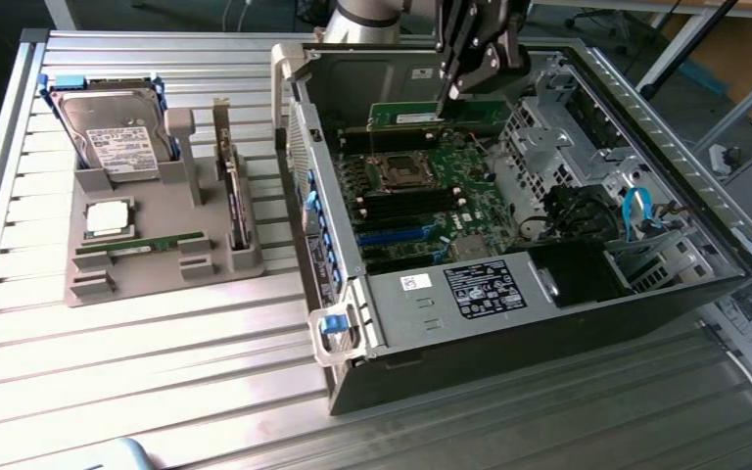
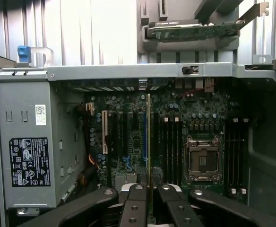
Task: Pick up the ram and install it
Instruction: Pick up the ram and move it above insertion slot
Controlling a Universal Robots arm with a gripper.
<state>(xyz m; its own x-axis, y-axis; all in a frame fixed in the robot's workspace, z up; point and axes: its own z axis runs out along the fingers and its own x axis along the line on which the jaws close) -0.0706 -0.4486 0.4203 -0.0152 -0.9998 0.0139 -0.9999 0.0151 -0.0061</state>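
The ram [image 1: 437, 117] is a long green stick, and my gripper [image 1: 450, 98] is shut on its upper edge. It hangs level over the far end of the motherboard [image 1: 418, 201] inside the open computer case [image 1: 552, 308]. In the wrist view the ram [image 2: 149, 142] shows edge-on as a thin line between my fingers [image 2: 136, 204], with my gripper [image 2: 150, 210] shut on it. It is lined up along the board, beside the black memory slots [image 2: 171, 146] and clear of them. The processor socket [image 2: 202, 161] lies further to that side.
A grey parts holder [image 1: 154, 279] stands on the slatted table at the exterior view's left. It carries a hard drive [image 1: 109, 137], a square silver chip [image 1: 109, 217], another green stick [image 1: 141, 245] and an upright expansion card [image 1: 232, 191]. Drive cages and blue cables [image 1: 637, 211] crowd the case's right side.
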